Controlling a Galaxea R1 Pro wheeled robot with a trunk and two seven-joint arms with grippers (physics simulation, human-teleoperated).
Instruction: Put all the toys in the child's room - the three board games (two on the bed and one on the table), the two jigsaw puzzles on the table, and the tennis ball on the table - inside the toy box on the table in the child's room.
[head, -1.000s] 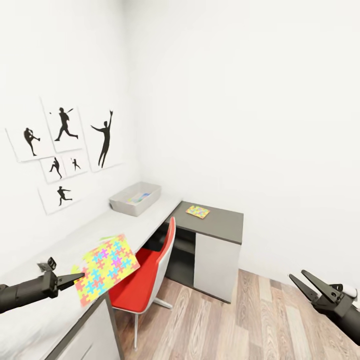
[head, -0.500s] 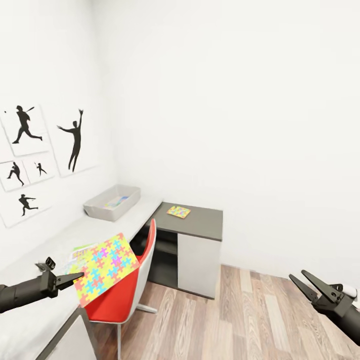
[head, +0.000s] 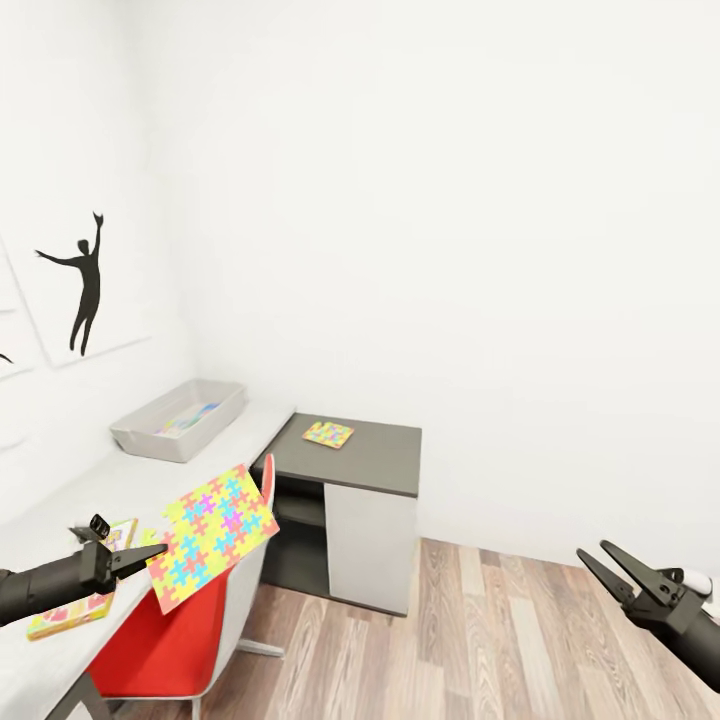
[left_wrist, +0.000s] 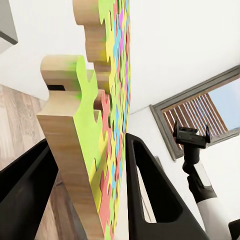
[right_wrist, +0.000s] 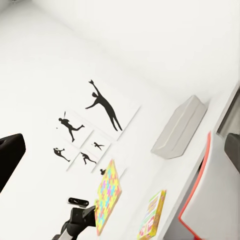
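Observation:
My left gripper (head: 155, 549) is shut on the edge of a jigsaw puzzle (head: 212, 535), a mosaic slab held tilted above the near end of the pale table (head: 240, 432). In the left wrist view the slab (left_wrist: 97, 150) stands between both black fingers (left_wrist: 150, 190). A second jigsaw puzzle (head: 328, 434) lies on the lower dark grey top. The light grey toy box (head: 180, 420) sits at the table's far end by the wall, with something colourful inside. A yellow-red board game (head: 75, 605) lies on the table under my left arm. My right gripper (head: 593, 550) hangs open over the floor.
A red chair (head: 170, 630) with a white back is pushed against the table just below the held puzzle. Wood-plank floor (head: 480, 640) spreads to the right. A silhouette poster (head: 85, 285) hangs on the left wall. The right wrist view takes in the toy box (right_wrist: 180, 127) and the board game (right_wrist: 152, 215).
The camera has swung to the right, so table, toy box and posters slid left in the picture and the board game came into view. Both grippers keep their places, the left still holding the puzzle.

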